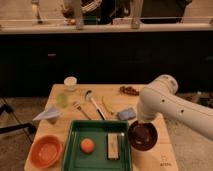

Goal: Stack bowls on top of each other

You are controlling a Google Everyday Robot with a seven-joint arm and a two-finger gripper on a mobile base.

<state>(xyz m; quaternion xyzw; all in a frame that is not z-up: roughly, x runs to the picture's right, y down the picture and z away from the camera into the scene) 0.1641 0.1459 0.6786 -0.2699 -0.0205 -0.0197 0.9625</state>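
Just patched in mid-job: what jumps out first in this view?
The big white arm stretches in from the right of the view, with its pincer down at the maroon bowl at front right. Next is the bright orange bowl at front left, with the green tray between them.

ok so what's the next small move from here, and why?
Probably carry the maroon bowl left, high over the green tray, toward the orange bowl. The gripper is at the maroon bowl's far rim on the right. The orange bowl sits empty at front left, and the loaded tray lies between them, so the path likely needs height.
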